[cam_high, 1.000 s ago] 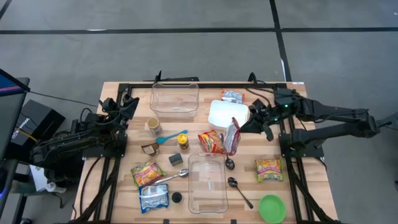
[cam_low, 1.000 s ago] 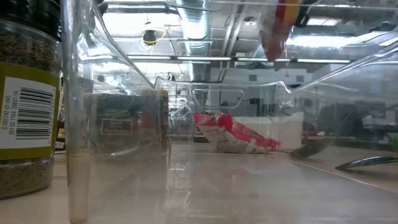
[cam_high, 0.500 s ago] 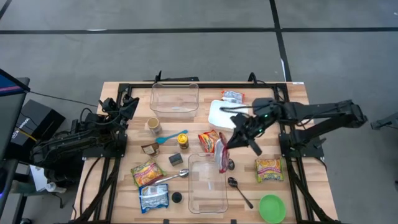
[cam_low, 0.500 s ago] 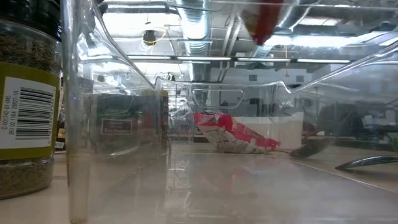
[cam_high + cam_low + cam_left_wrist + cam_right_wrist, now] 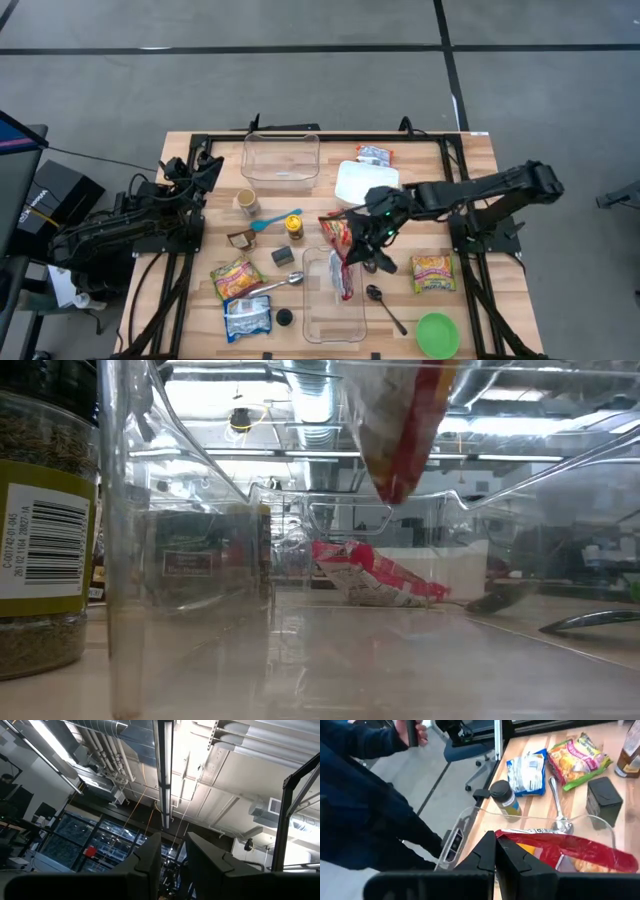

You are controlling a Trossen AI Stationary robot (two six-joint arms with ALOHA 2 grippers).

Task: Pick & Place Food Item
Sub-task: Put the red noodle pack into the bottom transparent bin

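Seen from above: a red snack packet hanging just below centre of the frame, over the right part of a clear plastic tub on the wooden worktop. Judged light and limp, a crinkly film bag with loose contents, likely to swing and fold rather than hold shape, and slippery on its glossy face; best held at the flat sealed top edge, as here. Right claw pinched fully shut on that upper edge, the packet drooping lengthwise beneath it. In the table-level view, lower end of the packet dangling at top centre, well above the tub floor, not touching it. Right arm reaching in from the right edge, stretched leftward toward centre, wrist tipped down over the tub. Left claw folded back at the left edge of the overhead view, aimed at the ceiling, fingers a narrow gap apart, holding nothing.
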